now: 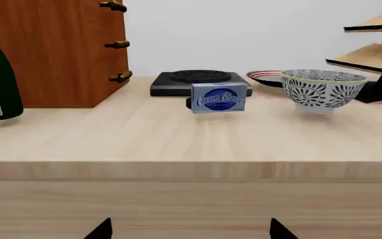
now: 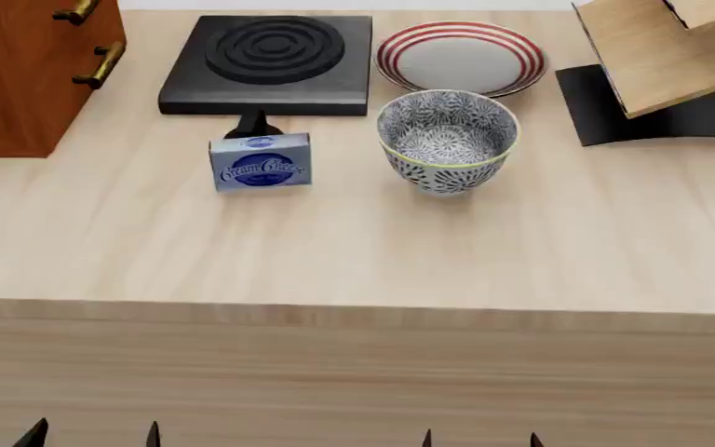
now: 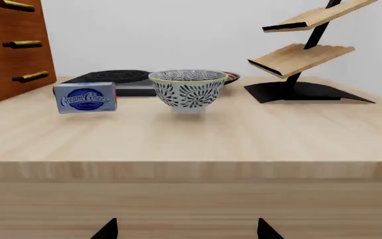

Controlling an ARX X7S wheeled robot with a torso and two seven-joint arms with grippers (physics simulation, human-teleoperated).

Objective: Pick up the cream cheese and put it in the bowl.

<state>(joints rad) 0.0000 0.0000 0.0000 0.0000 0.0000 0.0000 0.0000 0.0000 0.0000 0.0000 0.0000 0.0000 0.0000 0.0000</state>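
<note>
Pale-blue cream cheese (image 2: 260, 162) stands mid-desk toward the far edge, bowl (image 2: 446, 140) just beside. I'd reach it squarely with my left gripper (image 2: 92, 434); both grippers' fingertips are spread, empty.

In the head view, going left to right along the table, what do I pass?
Wooden cabinet → cream cheese → bowl → black-based wooden rack. The stove and plate sit behind, overlapping those in the sweep, so I leave them out.

left gripper (image 2: 90, 434) – jaws apart, empty | right gripper (image 2: 482, 438) – likewise, only fingertips visible
</note>
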